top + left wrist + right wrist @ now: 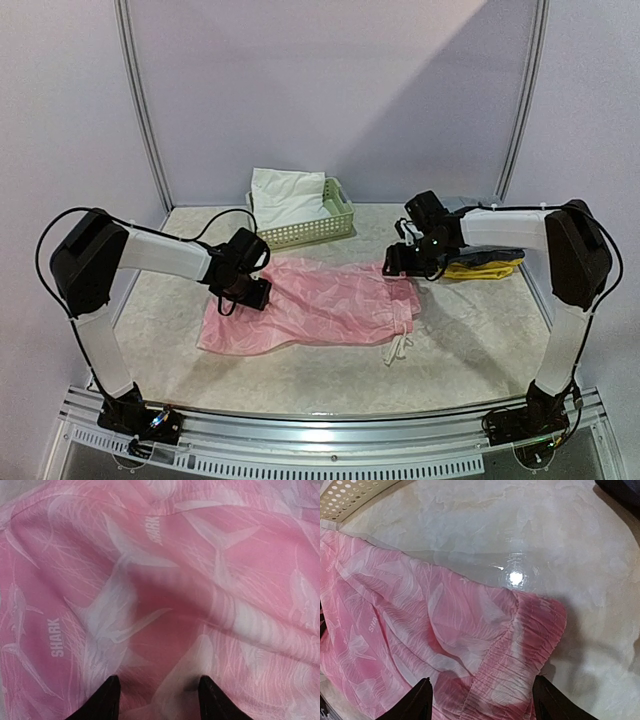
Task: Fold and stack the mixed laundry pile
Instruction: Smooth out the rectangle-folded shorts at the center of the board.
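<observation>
The pink piece lies spread in the middle of the desk, waistband toward the right edge — laid out, I judge, for folding; the white piece sits in the basket at the far edge. The left claw hovers over the pink's left half and the right claw straddles the waistband corner; both stand apart, clamping nothing.

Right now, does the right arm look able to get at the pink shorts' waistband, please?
Probably yes. The right gripper hangs just over the waistband with jaws open, and nothing lies between them; the basket sits off to the side.
</observation>
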You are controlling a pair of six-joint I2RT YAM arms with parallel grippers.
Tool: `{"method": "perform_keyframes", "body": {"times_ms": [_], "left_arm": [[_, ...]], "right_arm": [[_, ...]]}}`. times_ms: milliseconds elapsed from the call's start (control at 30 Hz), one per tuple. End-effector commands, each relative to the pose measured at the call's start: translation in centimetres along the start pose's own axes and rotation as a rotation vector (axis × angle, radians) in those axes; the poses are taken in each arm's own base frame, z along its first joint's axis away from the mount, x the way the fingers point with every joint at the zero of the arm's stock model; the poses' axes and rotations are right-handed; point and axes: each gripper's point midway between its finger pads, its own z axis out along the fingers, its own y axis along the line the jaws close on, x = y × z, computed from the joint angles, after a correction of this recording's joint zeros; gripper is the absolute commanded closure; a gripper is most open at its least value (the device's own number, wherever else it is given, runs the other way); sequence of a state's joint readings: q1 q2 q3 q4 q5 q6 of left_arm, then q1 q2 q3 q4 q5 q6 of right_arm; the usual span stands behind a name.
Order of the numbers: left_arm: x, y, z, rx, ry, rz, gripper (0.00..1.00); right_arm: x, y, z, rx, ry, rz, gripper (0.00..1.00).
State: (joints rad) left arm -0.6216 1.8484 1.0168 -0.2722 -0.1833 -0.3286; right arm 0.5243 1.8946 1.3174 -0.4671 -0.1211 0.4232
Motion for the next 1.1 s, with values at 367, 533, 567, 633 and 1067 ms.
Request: {"method": "perform_keyframes", "body": {"times_ms": [367,533,567,633,1067], "left_arm": [[2.9,0.0,1.9,-0.004,0.041,-0.015,0.51],[3.3,0.2,2.0,-0.014,0.045,-0.012,0.53],[3.4,0.3,1.9,-0.017,0.046,-0.011,0.54],[3.6,0.5,1.8,-0.024,0.047,-0.009,0.54],[1.0,1.6,-2.0,-0.131,-0.024,0.017,0.5]], "right_arm": [[3.4,1.3,1.0,-0.144,0.106,0.028,0.73],[2.6,1.5,-0.9,-0.124,0.062,0.015,1.0],[2.5,1.7,-1.2,-0.127,0.056,0.012,1.0],[2.2,2.1,-2.1,-0.133,0.038,0.007,1.0],[1.8,9.4,-3.6,-0.416,0.031,-0.09,0.84]]}}
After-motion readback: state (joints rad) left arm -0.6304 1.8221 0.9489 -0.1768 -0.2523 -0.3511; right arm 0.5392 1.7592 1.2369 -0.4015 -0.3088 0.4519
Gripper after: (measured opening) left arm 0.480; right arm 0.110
